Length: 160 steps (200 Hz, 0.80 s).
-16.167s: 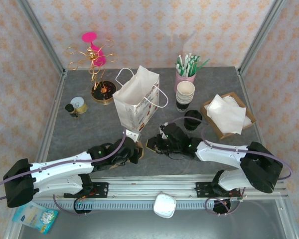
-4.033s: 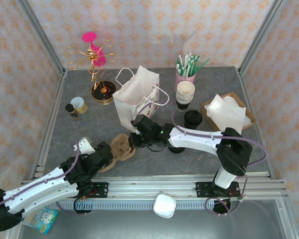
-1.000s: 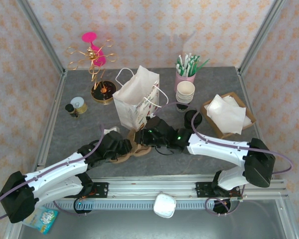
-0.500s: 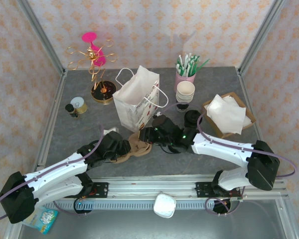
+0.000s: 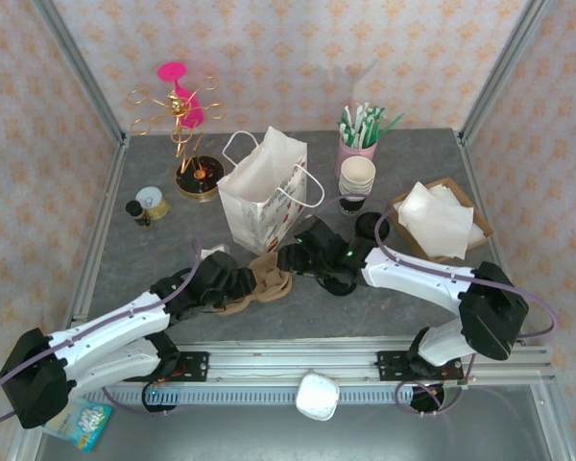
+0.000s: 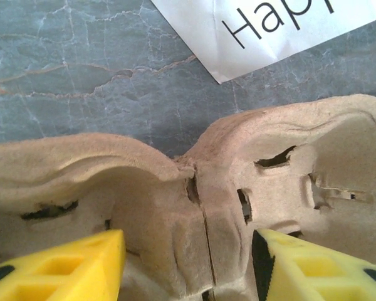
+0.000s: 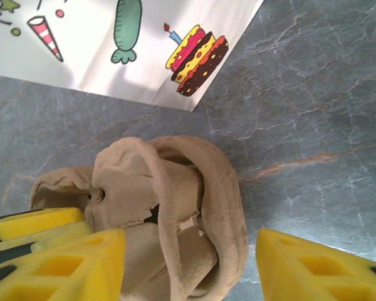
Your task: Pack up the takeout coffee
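- Left gripper (image 6: 188,251): jaws about half apart, straddling the middle rib of the carrier (image 6: 282,157), one finger on each side. There is a gap beside the rib, so I see no pinch. It holds nothing.
- Right gripper (image 7: 191,251): jaws likewise apart, over the carrier's other end. Pulp sits between the fingers, but I see no clamp on it. It holds nothing.
- Carrier: brown pulp tray on the table, just in front of the bag (image 5: 264,192), near its front corner. It looks buckled along the middle rib, with a split there, and one end curls over on itself. No cup in it.
- Coffee (image 5: 368,227): right of the bag and well apart from the carrier. It sits between the bag and the napkin box (image 5: 440,221), just in front of the cup stack (image 5: 357,178). The right arm's cable partly covers it, so I read it as the lidded black cup with some doubt.
- Orientation: it appears upright, lid up, long axis vertical. I can make out no tilt from above.
- Progress, my read: early.
  - Done: the carrier is out and lies by the bag.
  - Left: reopen or flatten the carrier, seat the coffee in a well, then get both into the bag.
  - The coffee is untouched, and I can't see inside the bag.
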Motion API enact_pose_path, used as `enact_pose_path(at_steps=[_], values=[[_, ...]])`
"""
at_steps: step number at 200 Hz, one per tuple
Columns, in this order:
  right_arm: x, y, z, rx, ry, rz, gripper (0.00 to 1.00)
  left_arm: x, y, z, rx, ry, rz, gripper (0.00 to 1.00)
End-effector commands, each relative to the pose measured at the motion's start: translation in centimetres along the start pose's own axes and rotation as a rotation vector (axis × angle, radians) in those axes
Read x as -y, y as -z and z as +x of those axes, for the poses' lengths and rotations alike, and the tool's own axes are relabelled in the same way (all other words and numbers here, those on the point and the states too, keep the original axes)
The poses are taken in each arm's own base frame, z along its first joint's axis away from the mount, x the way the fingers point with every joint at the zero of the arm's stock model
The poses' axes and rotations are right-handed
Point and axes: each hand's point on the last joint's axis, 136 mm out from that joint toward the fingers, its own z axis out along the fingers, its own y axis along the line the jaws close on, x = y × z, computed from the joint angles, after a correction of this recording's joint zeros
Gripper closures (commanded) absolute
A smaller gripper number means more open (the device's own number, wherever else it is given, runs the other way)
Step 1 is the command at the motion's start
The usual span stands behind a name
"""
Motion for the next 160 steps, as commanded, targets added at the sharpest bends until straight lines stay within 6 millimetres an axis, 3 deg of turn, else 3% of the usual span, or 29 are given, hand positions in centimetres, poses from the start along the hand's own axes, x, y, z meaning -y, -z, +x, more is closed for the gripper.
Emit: enact_pose_path(at_steps=[1, 34, 53, 70, 119, 141, 160], values=[[-0.9, 0.2, -0.4, -0.010, 0.033, -0.033, 0.46, 0.0, -0.2, -0.5, 0.002, -0.036, -0.034, 0.42], [-1.5, -0.2, -0.1, -0.033, 0.043, -0.058, 0.45, 0.5, -1.2, -0.4, -0.013, -0.053, -0.027, 0.42], [-0.6, -0.5, -0.3, -0.025, 0.026, -0.029, 0.43, 0.9, -1.5, -0.4, -0.024, -0.070, -0.027, 0.46], [-0.7, -0.2, -0.6, -0.013, 0.015, -0.056, 0.44, 0.8, -1.3, -0.6, -0.012, -0.072, -0.038, 0.55], [-0.5, 0.7, -1.3, 0.009, -0.003, -0.070, 0.43, 0.2, 0.0, -1.7, 0.034, -0.083, -0.071, 0.64], [0.0, 0.6, -1.4, 0.013, -0.010, -0.064, 0.42, 0.5, 0.1, -1.5, 0.020, -0.087, -0.065, 0.62], [0.4, 0.2, -1.2, 0.004, -0.010, -0.050, 0.42, 1.2, -0.1, -1.4, -0.004, -0.090, -0.053, 0.43]])
